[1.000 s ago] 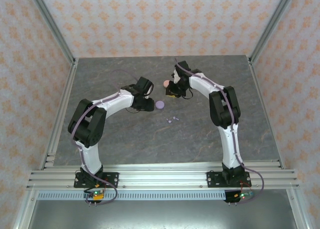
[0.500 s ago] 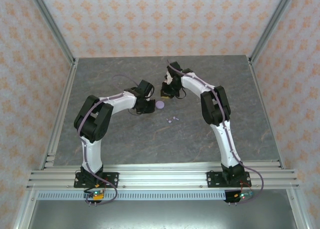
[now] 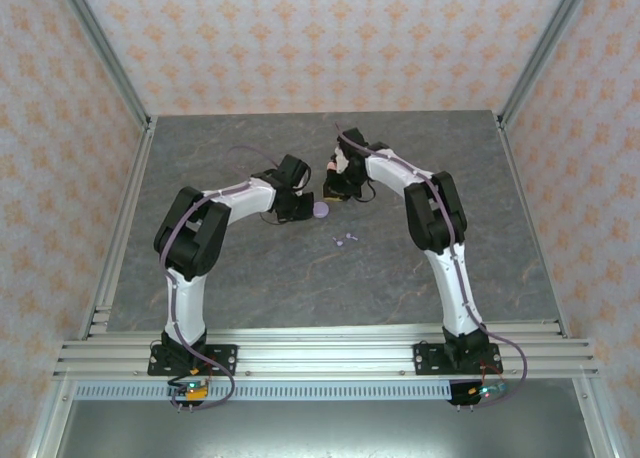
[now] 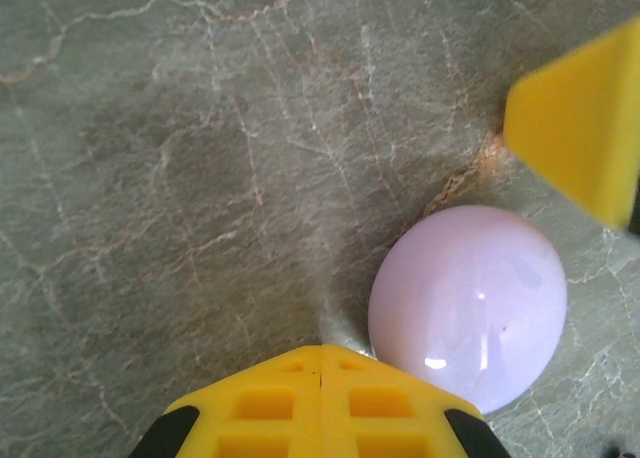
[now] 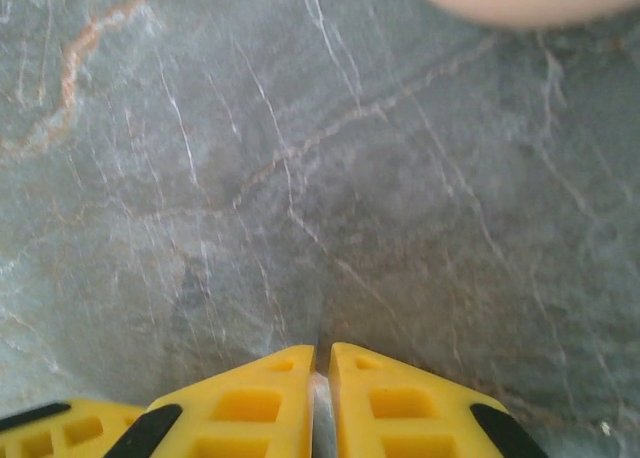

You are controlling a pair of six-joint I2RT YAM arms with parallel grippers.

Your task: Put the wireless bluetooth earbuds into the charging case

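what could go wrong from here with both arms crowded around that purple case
1. The left gripper, shut and empty, sits beside the purple case: a nudge may slide it away rather than open it.
2. The right gripper, also shut, is close by, so the fingers could collide.
3. The tiny earbuds lie loose nearby; a sweeping arm might scatter them.

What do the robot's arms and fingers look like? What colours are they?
The left arm and the right arm are white tubes with chunky black joints. A thin purple cable runs along each. They stand on black bases bolted to a silver rail. The left fingers and right fingers are bright yellow wedges with little square pockets and black sides.
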